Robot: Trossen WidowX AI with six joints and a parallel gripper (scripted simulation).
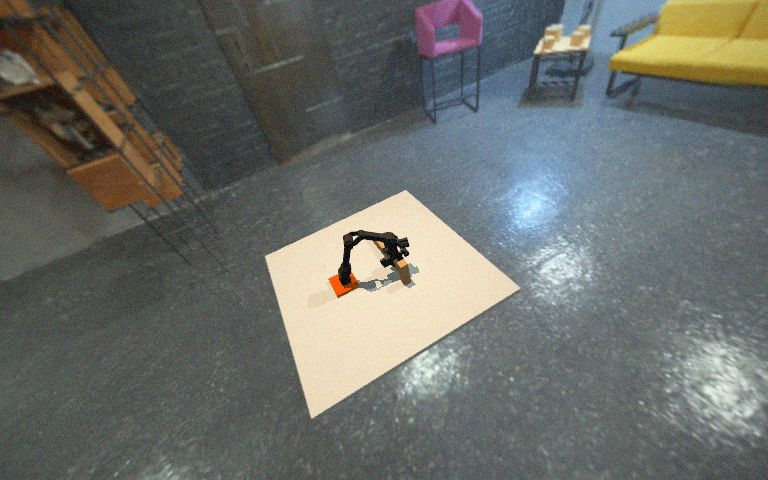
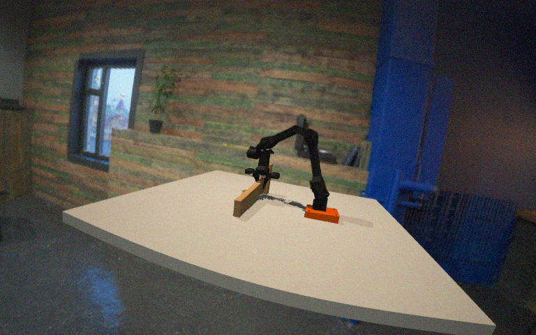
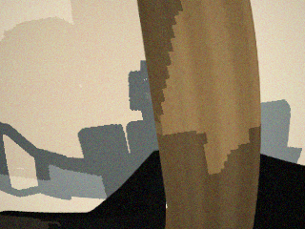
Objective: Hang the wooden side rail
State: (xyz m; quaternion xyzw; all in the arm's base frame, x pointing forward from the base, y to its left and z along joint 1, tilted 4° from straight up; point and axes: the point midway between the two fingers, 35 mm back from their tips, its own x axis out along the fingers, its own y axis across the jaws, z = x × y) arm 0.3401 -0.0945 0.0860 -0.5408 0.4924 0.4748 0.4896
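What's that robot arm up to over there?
The black arm has its tool closed on a wooden rail, apparently to hang it on the upright post behind. The rail's near end is down at the table. Whether the hooks sit on the pins can't be made out. It hasn't let go.

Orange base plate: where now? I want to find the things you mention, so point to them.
The orange base plate (image 1: 334, 286) (image 2: 322, 215) sits on the table (image 1: 385, 345) (image 2: 252, 232), right of the rail (image 2: 246, 201) in the exterior view, under the arm's foot.

Wooden rail: (image 3: 210, 95) upright in view, clamped between the fingers
Gripper: (image 3: 210, 210) black, flanking the rail
Tabletop: (image 3: 71, 81) pale, with grey shadows
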